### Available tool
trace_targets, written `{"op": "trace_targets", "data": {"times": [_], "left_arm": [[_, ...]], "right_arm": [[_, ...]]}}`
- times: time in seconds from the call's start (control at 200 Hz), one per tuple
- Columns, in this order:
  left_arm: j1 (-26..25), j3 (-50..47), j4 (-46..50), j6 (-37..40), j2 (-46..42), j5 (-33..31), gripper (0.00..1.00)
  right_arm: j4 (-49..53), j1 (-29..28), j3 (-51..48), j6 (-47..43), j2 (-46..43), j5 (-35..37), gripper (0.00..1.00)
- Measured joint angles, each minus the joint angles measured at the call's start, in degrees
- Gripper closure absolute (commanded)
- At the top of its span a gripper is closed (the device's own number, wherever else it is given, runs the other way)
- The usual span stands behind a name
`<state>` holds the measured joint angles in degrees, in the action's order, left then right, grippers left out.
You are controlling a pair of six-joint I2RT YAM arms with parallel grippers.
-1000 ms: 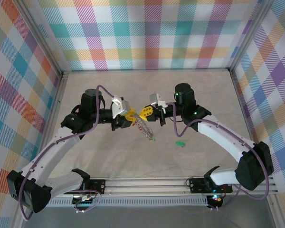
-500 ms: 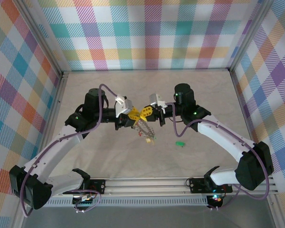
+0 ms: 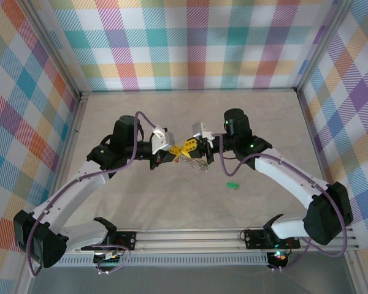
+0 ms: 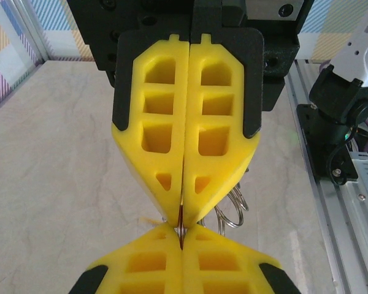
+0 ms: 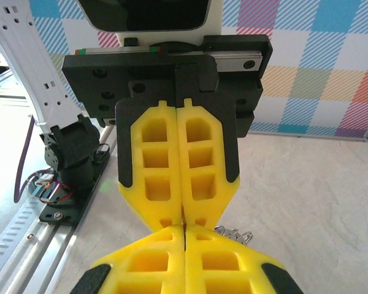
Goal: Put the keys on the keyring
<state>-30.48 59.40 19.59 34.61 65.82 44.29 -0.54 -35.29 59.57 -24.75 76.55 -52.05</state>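
We find one small green-tagged silver key (image 3: pixel 232 184) lying loose on the beige table (image 3: pixel 264 122). Beyond, the thin grey wire keyring (image 3: pixel 194 161) bunches beneath the left gripper (image 4: pixel 181 219) and right gripper (image 5: pixel 184 222), both closed, tips touching; whether either grips it is unclear.

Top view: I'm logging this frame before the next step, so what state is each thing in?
Left gripper: shut, tip to tip with the right one.
Right gripper: shut.
Keyring: hanging under the meeting tips; which gripper holds it is hidden.
Green key: lying loose on the table, off the ring.
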Motion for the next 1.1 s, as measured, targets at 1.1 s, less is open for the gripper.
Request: {"op": "trace_targets", "data": {"times": [1.1], "left_arm": [[-0.52, 2.08, 7.02, 2.10, -1.95, -2.80, 0.87]], "right_arm": [[5.38, -0.70, 1.29, -4.46, -0.02, 0.13, 1.00]]}}
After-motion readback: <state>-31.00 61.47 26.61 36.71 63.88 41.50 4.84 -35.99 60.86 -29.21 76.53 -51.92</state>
